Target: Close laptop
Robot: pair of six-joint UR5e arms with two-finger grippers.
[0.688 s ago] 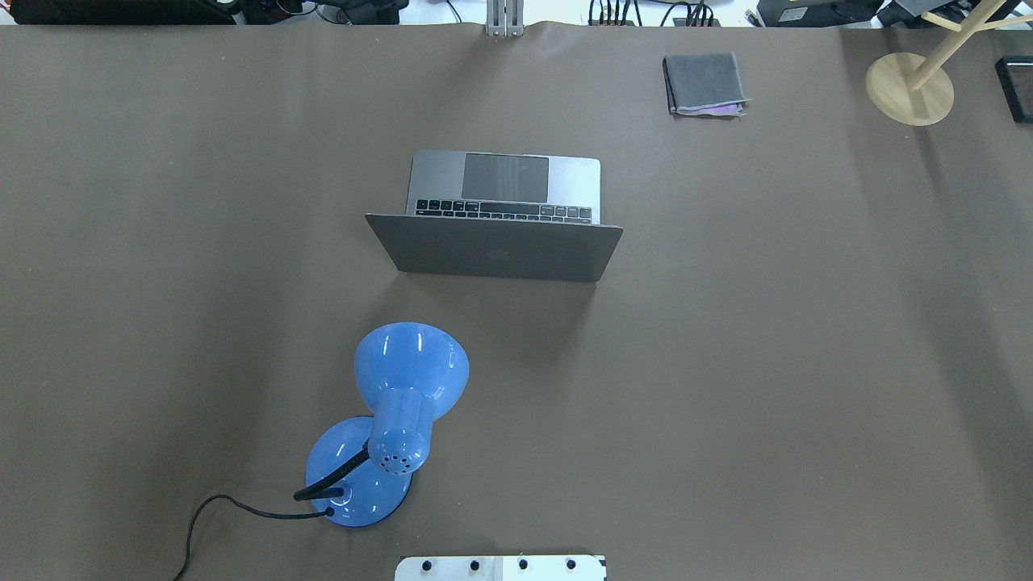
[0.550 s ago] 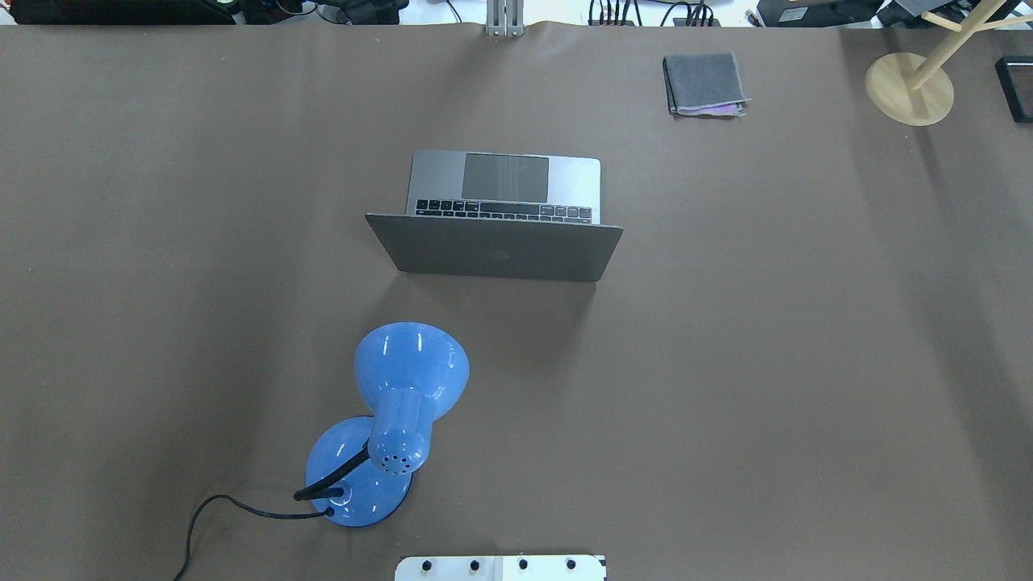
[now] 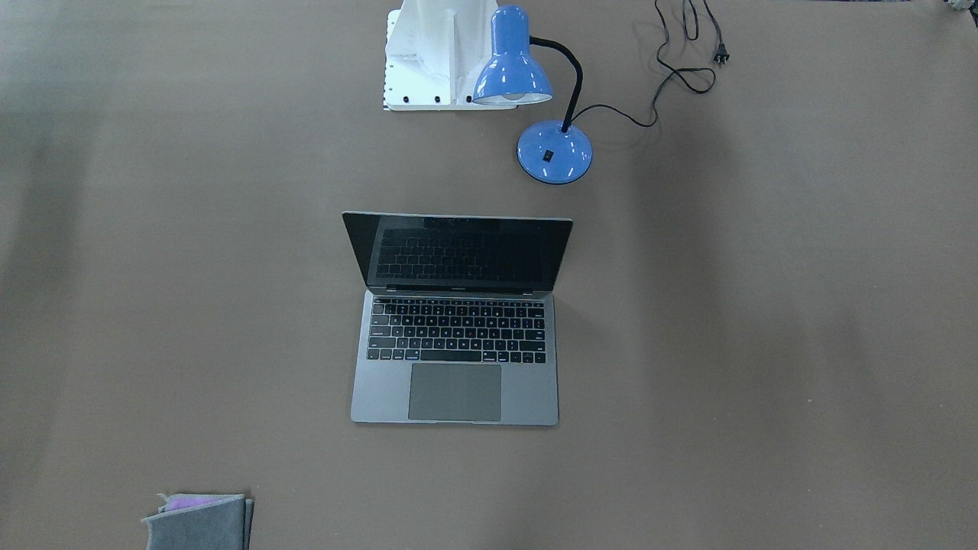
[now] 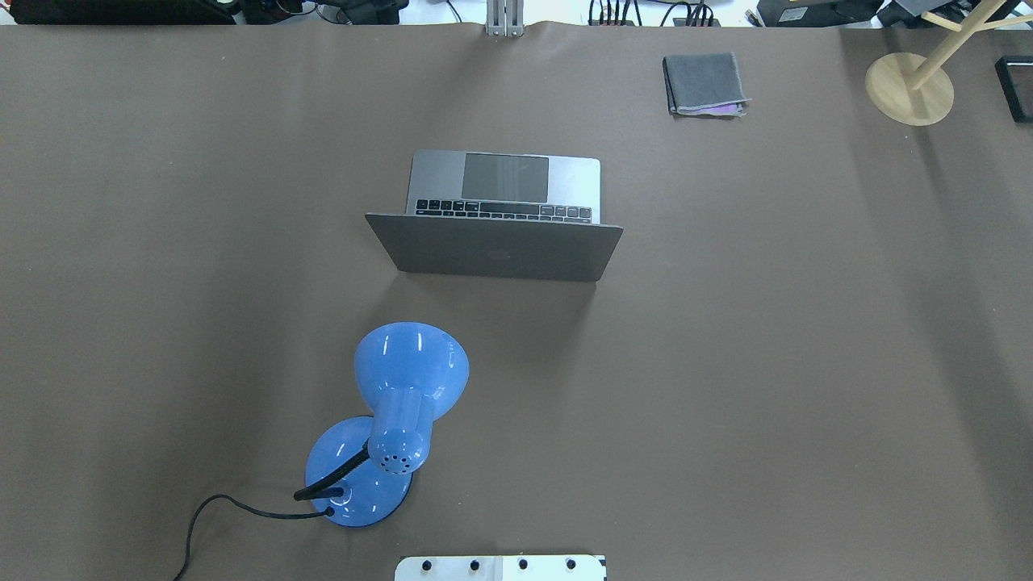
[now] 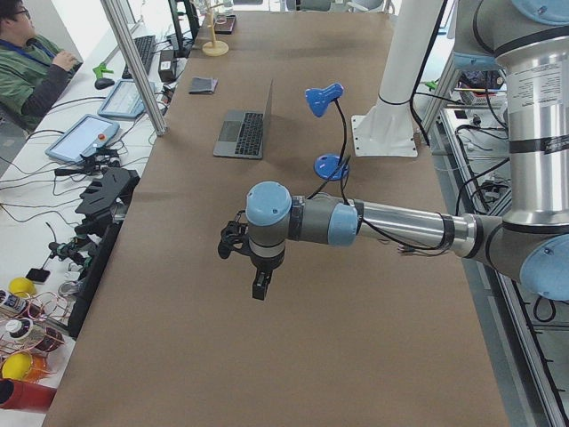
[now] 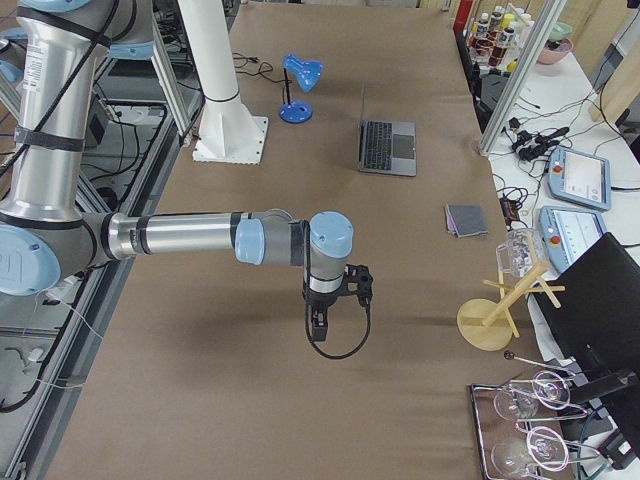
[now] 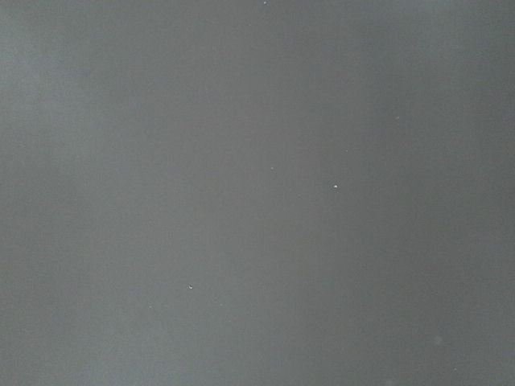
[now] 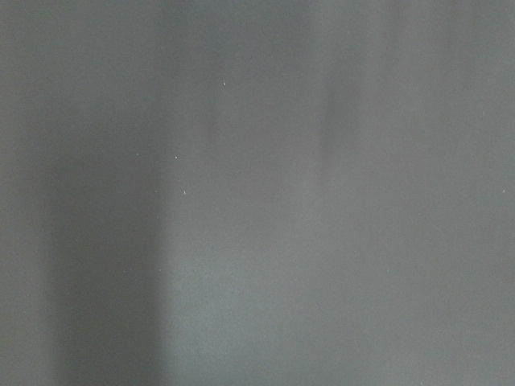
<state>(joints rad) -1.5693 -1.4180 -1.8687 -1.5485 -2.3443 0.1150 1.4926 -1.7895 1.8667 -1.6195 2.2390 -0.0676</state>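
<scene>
Overhead exterior view: slim space-grey metal laptop [image 4: 494, 250] sits open at centre of brown-covered table [image 4: 767, 363]. Lid near upright, its back toward robot base, keyboard toward far side. Glossy blue desk lamp with black gooseneck [image 4: 399, 403] stands between base and laptop, near lid, not touching. Folded grey cloth [image 4: 704, 83] and pale wooden stand [image 4: 909, 87] well apart, far right. I see left gripper [image 5: 259, 289] and right gripper [image 6: 317, 328] only from side cameras, both above bare table, well away from laptop. Finger spread: cannot tell. Wrist cameras give blurred tabletop only.
</scene>
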